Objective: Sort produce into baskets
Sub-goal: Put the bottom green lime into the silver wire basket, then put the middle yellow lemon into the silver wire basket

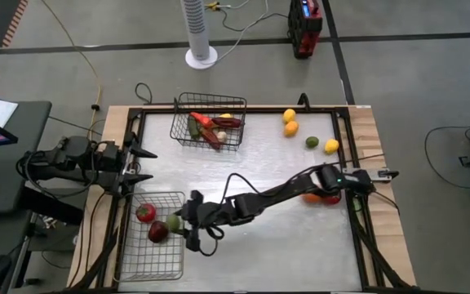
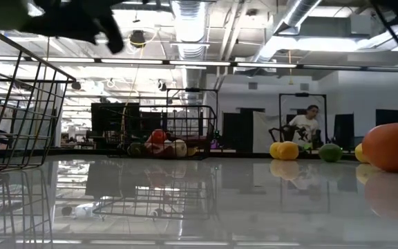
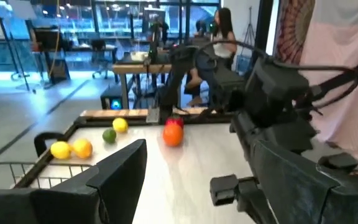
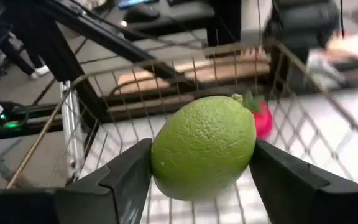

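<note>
My right gripper (image 1: 175, 222) reaches from the table's right side to the near-left wire basket (image 1: 149, 260) and is shut on a green lime (image 4: 202, 146) just inside the basket's right rim. A red tomato (image 1: 145, 212) and a dark red fruit (image 1: 158, 231) lie in this basket. The far basket (image 1: 209, 121) holds red and green vegetables. Two lemons (image 1: 289, 115), an orange (image 1: 291, 127) and a lime (image 1: 312, 141) lie loose at the far right. My left gripper (image 1: 144, 164) is open and empty at the table's left edge. My right gripper pinches the lime between its two fingers, one finger (image 4: 126, 177) on each of two opposite sides (image 4: 160, 155). The fingers come nearly level from the table's right side. The lime sits between the fingers, with the basket's wires behind and below it.
An orange fruit (image 1: 312, 197) and a red one lie under my right arm near the table's right edge. The right arm stretches across the near middle of the table. A raised frame (image 1: 345, 110) runs around the table. A white fan column (image 1: 200, 55) stands beyond the far edge.
</note>
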Controlling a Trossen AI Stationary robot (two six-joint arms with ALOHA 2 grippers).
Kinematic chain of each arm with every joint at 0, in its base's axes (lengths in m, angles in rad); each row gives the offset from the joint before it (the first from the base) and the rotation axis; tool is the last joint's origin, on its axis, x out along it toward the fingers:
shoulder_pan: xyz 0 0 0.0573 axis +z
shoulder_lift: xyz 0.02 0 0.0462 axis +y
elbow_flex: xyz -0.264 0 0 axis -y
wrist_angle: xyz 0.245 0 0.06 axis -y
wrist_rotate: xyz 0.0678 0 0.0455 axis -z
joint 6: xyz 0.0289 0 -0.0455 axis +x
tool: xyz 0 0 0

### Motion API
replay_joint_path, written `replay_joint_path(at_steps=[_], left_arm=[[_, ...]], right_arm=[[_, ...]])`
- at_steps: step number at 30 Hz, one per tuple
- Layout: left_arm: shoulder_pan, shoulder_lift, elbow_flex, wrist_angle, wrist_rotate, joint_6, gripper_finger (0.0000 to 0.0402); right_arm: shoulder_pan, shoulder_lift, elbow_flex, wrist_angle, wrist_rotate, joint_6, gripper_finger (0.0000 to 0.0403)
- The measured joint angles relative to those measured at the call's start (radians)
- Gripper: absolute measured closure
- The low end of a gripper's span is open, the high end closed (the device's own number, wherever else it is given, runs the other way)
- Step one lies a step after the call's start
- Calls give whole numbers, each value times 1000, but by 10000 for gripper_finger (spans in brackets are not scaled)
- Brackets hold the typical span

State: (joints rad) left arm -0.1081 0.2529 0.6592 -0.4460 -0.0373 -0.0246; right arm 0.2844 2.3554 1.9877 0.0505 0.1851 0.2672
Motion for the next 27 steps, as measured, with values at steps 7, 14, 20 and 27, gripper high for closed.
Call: replay_joint_path(at_steps=[7, 14, 20, 27], left_arm=[[0, -5, -1, -14, 4, -12, 123], [0, -5, -1, -18, 6, -13, 123], [0, -5, -1, -17, 5, -10, 123], [0, -5, -1, -29, 6, -10, 123]], right_arm=[[-35, 75, 104, -21, -80, -46, 122], [-58, 75, 105, -124, -83, 14, 92], [-58, 74, 106, -138, -82, 20, 47], [-58, 18, 106, -252, -37, 24, 40]])
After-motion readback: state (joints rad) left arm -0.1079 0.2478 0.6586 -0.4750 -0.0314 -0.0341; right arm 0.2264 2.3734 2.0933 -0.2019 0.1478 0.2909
